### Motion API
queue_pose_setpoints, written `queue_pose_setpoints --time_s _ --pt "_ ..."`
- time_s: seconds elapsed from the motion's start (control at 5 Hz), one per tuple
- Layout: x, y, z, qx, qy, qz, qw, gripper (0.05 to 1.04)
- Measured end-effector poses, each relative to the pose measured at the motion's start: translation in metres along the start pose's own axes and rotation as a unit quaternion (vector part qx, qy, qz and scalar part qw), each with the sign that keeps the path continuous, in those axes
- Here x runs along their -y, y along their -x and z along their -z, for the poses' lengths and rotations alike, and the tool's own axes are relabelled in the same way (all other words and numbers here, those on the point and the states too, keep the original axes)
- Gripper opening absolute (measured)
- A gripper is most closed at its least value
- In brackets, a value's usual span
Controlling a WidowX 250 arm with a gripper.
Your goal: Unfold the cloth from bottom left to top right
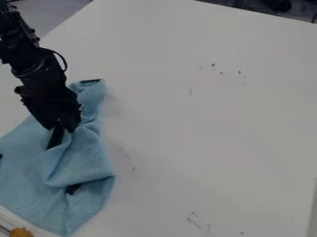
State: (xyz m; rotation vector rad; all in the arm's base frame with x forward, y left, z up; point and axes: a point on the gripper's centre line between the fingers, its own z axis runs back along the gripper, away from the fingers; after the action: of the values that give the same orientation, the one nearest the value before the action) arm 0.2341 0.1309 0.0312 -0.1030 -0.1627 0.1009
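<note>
Unfolding blue cloth (pixel 86 159) hinges on the rumpled ridge at the gripper

The cloth lies at the left of the white tabletop (pixel 204 125), directly under and around the lower end of the gripper (pixel 57 138), with most of its spread below. Its longer run goes from a narrow upper end beside the arm (pixel 40 81) down to a pointed bottom corner; another part reaches the left edge of the view. The gripper slants down into the rumpled middle, meeting the fabric at a raised ridge. Whether it is open or closed on that ridge, I cannot tell.

The unfolding direction, up and to the right, leads from this contact across the tabletop, so the next move probably calls for a secure hold on the upper layer alone. Catching both layers could drag the whole piece.

The fabric looks soft and finely napped, with a rounded flap folded over and creases bunched near the arm. A dark patch (pixel 73 189) shows just below the flap. The tabletop is smooth, flat and scuffed with small dark marks (pixel 129 159). At the bottom left sits a lumpy orange-yellow object (pixel 21 232).
</note>
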Motion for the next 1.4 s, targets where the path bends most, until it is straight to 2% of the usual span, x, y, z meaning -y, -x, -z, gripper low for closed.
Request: queue_pose_setpoints --time_s 0.2,0.4,0.6,0.8,1.0,1.2,1.4 --pt "-0.0002 0.0001 -0.0001 0.000 0.000 -0.001 1.0000 0.821" --pt "-0.0009 -0.0007 -0.0001 0.003 -0.002 -0.001 1.0000 0.744" --pt "-0.0005 -0.0002 0.0015 0.001 0.001 -0.001 1.0000 0.430" --pt "-0.0013 0.0007 0.0032 0.000 0.004 -0.003 1.0000 0.187" --pt "-0.0025 0.0006 0.0048 0.000 0.009 -0.004 1.0000 0.067" --pt "-0.0018 -0.0012 0.0080 -0.001 0.014 -0.005 0.9999 0.052" --pt "0.0014 -0.0027 0.0061 0.000 0.007 -0.001 1.0000 0.074"
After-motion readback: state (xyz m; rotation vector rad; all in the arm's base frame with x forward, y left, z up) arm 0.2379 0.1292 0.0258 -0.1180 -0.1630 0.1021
